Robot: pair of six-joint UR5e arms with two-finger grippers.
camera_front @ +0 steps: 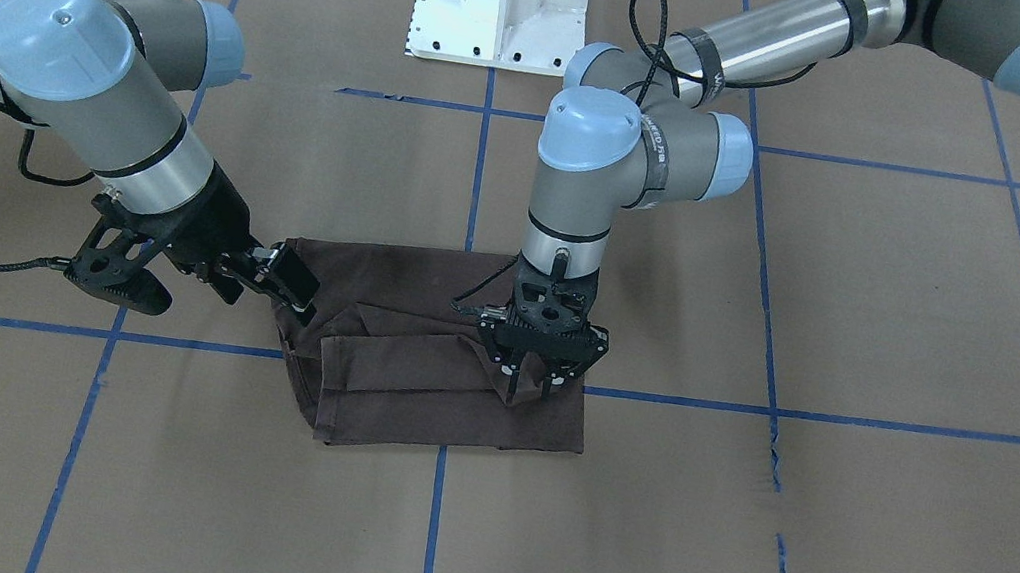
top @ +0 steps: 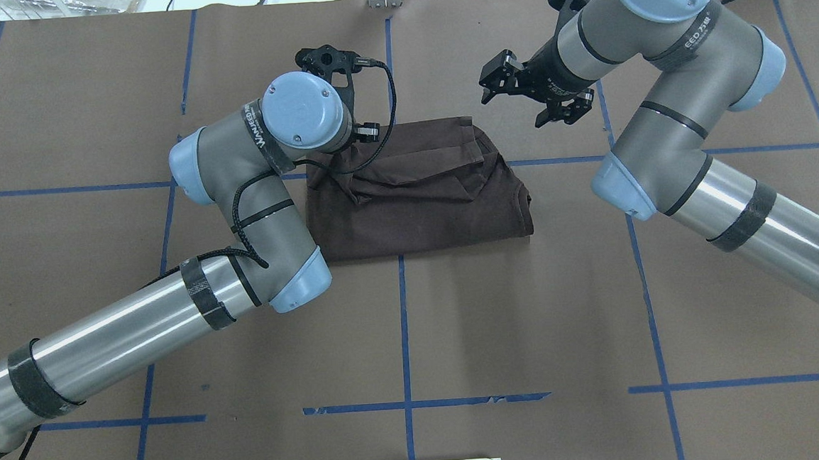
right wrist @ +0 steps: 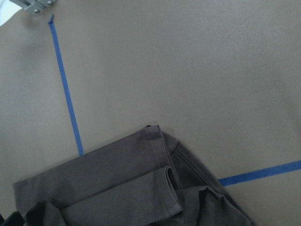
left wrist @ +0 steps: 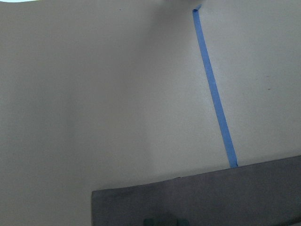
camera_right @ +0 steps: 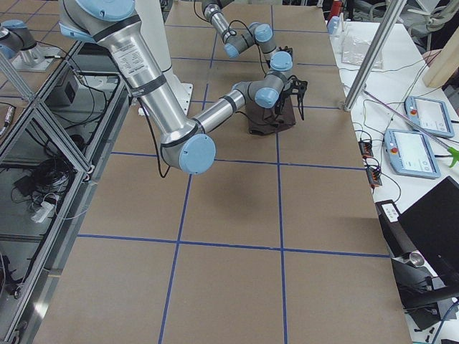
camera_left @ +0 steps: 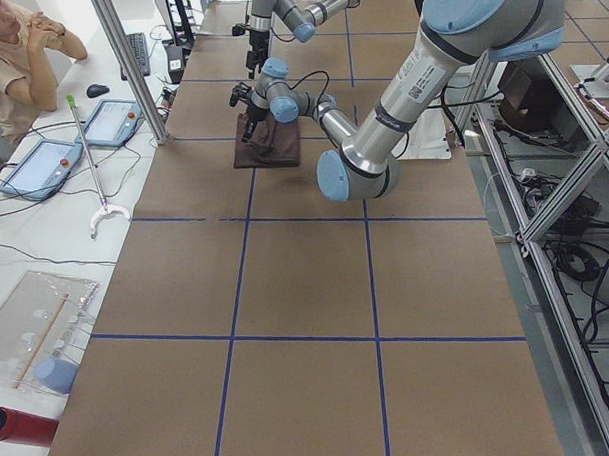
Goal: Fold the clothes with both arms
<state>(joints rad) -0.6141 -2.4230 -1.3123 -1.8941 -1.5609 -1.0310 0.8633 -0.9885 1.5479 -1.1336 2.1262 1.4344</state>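
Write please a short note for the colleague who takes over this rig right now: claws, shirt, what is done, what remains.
Left claw: points straight down onto the T-shirt, near one end; I cannot tell if it is open or shut.
Right claw: open, empty, at the other end.
T-shirt: lies between the claws.
Done: folded into a small rectangle, top flaps uneven.
Left: probably tidy or finish the last fold, then pull both claws away.

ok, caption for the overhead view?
Half-folded T-shirt between left arm and right arm; right pincer open beside it.
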